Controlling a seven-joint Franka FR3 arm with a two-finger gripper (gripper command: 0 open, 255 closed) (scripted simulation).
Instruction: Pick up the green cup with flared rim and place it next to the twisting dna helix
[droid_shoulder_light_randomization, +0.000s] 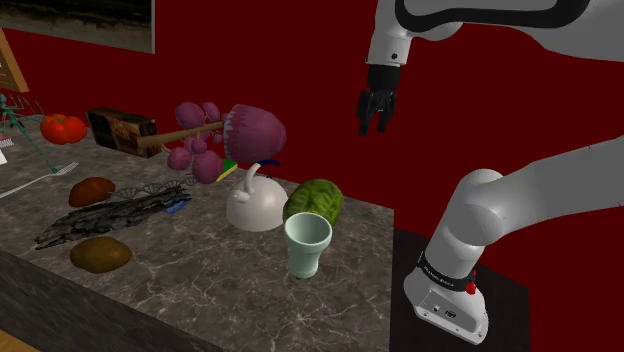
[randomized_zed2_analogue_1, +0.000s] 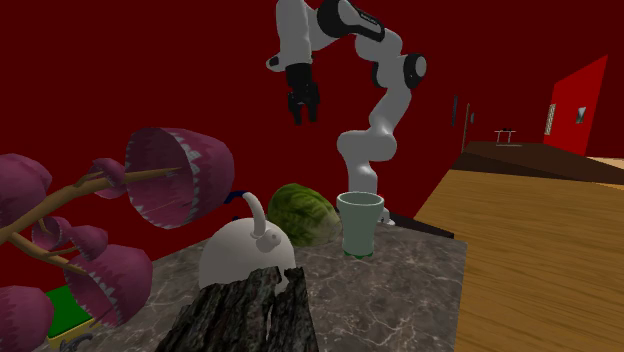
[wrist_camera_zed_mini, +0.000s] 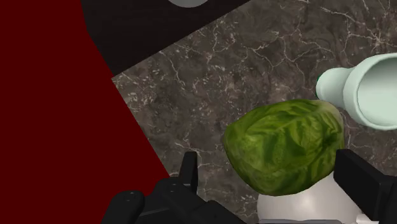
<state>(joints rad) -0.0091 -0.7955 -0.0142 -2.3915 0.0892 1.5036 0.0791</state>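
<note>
– Pale-green cup (droid_shoulder_light_randomization: 307, 243), where?
– Upright near the marble worktop (droid_shoulder_light_randomization: 200, 290) corner, mouth up, just beside the striped green melon (droid_shoulder_light_randomization: 314, 202). White handled dome (droid_shoulder_light_randomization: 254, 205) on the melon's other side.
– Claw (droid_shoulder_light_randomization: 375, 112)?
– Released, fingers apart, high over the melon, grasping nothing.
– Counts?
– One cup, one melon, one dome, two brown lumps (droid_shoulder_light_randomization: 100, 254), one red tomato (droid_shoulder_light_randomization: 63, 127).

Above the pale green cup (droid_shoulder_light_randomization: 307, 245) the air is open; a watermelon (droid_shoulder_light_randomization: 316, 200) (white domed object (droid_shoulder_light_randomization: 252, 208) beside it) crowds one side.
</note>
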